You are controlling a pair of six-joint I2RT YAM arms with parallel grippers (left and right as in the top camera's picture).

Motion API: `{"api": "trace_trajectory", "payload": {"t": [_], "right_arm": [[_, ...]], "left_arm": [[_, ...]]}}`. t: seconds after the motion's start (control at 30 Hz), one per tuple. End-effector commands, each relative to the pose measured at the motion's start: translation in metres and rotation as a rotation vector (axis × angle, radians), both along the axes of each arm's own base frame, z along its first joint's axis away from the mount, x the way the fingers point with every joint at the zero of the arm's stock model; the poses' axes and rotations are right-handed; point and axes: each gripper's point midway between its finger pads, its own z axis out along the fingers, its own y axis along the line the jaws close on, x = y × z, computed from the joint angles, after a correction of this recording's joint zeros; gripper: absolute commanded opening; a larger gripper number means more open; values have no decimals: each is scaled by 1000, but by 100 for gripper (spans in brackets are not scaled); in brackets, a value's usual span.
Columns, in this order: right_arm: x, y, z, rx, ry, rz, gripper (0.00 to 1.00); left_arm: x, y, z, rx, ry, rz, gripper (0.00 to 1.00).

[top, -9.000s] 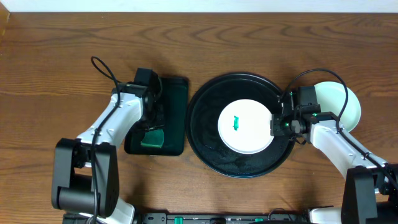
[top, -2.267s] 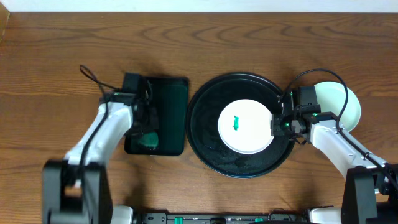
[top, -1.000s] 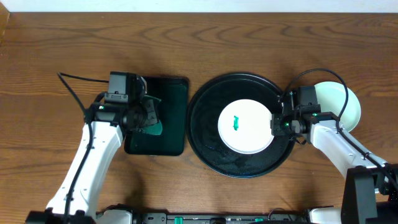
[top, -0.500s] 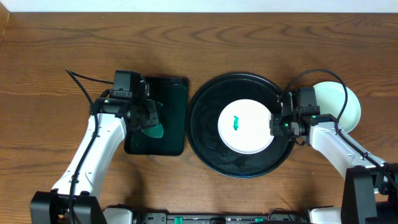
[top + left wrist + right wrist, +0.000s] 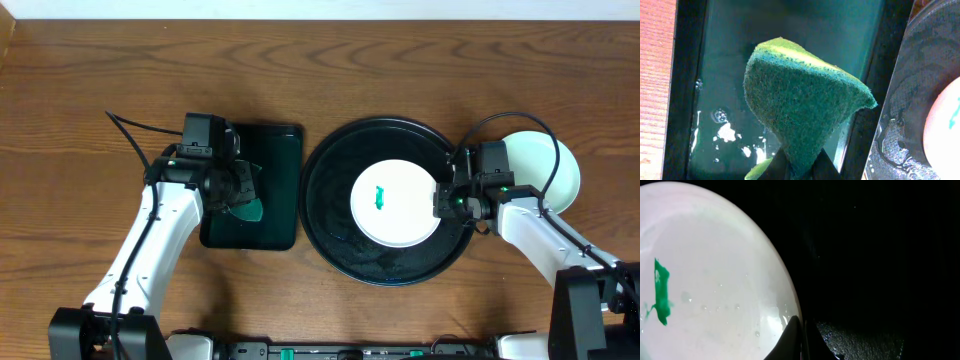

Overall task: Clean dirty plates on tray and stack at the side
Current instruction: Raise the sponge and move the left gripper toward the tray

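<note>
A white plate (image 5: 395, 202) with a green smear (image 5: 380, 197) lies in the round black tray (image 5: 330, 190). My right gripper (image 5: 440, 200) is at the plate's right rim, shut on the edge; in the right wrist view its fingertips (image 5: 802, 340) pinch the rim of the plate (image 5: 715, 280), with one finger over the plate and the other over the wet tray (image 5: 880, 255). My left gripper (image 5: 235, 192) hangs over the small rectangular tray (image 5: 280, 170), shut on a green sponge (image 5: 800, 100) that sticks out beyond its jaws.
A pale mint plate (image 5: 555, 165) rests on the wooden table to the right of the round tray, behind my right arm. The rectangular tray (image 5: 790, 25) holds soapy water with white foam flecks (image 5: 727, 132). Cables trail from both wrists.
My right gripper has closed onto the white plate's rim. My left arm has risen slightly with the sponge. The plate has not moved.
</note>
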Motion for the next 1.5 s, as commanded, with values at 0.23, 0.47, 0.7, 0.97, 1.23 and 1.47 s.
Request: {"api": "trace_trajectory", "payload": {"t": [0.23,0.47,0.7,0.97,1.23,1.47], "right_arm": [[-3,23,8,134,2,10,4],[1,26,10,147,-15,16,12],[1,26,10,149,-15,17,17],[0,34,14,191,-18,41,15],[3,22,10,127,-25,12,13],[2,22,9,127,-21,11,10]], "left_arm": [[0,-1,0,-14,0,-1,7],[0,-1,0,-14,0,-1,7],[0,-1,0,-14,0,-1,8],[0,0,0,-14,0,-1,8],[0,0,0,-14,-1,-1,7],[1,-1,0,-14,-3,0,7]]}}
